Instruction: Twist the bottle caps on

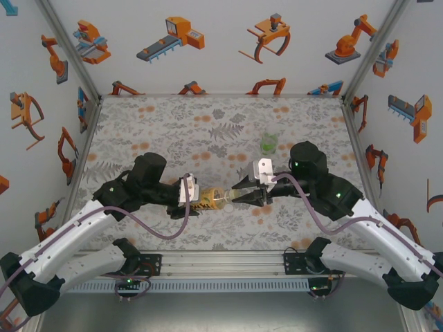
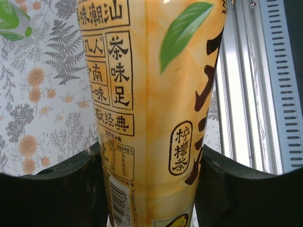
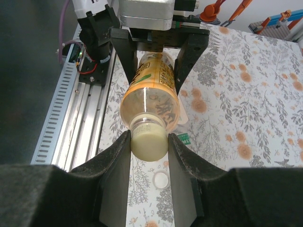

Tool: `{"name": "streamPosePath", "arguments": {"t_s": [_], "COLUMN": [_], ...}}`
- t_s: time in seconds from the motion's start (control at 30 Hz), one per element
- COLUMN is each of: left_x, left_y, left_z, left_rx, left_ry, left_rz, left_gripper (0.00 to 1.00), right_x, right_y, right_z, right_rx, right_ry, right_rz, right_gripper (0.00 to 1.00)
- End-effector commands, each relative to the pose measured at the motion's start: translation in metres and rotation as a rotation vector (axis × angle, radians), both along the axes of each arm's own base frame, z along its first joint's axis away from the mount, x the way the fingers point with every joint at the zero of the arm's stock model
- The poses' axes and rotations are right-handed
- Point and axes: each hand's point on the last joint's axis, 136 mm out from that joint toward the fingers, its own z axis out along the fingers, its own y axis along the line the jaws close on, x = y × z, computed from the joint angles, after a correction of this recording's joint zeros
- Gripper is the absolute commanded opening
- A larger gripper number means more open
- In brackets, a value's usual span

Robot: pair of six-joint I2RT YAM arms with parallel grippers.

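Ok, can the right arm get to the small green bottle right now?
Probably not yet: the right end effector is shut on the white cap of the tea bottle that the left end effector holds. Once it lets go, the way looks free; the small green bottle stands unobstructed beyond it.

Far table (image 1: 159, 121) open; green bottle (image 1: 268, 143) blocks behind right claw (image 1: 241, 197), seemingly close.

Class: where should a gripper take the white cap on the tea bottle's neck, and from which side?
Pinch the white cap across its round side wall, coming end-on along the tea bottle, which the left gripper holds on its side.
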Motion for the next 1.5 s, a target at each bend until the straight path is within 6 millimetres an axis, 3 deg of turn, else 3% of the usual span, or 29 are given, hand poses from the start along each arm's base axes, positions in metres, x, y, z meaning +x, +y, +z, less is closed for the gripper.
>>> {"name": "streamPosePath", "arguments": {"t_s": [0.0,0.33,0.77,1.23,1.47], "left_x": [-0.002,0.003,0.001,-0.003,0.000], "left_y": [-0.007,-0.008,-0.007,-0.005,-0.004], "left_z": [0.017,0.020,0.018,0.022,0.027], "left_rx": [-0.069,-0.087,-0.069,-0.086,-0.108], "left_ry": [-0.015,-0.015,-0.012,-0.029,-0.055], "left_rz": [-0.023,0.007,-0.004,-0.018,0.005], "left_gripper": [0.00,0.00,0.00,0.00,0.00], "right_x": [-0.002,-0.005,0.009,0.026,0.063], "right_y": [0.001,0.002,0.007,0.022,0.008], "right_z": [0.001,-0.003,-0.005,-0.006,-0.015], "right_rx": [0.007,-0.001,-0.021,0.028,0.177], "right_ry": [-0.027,-0.018,0.002,0.335,0.589], "right_rz": [0.011,0.023,-0.055,-0.163,-0.459], "right_gripper": [0.00,0.00,0.00,0.00,0.00]}}
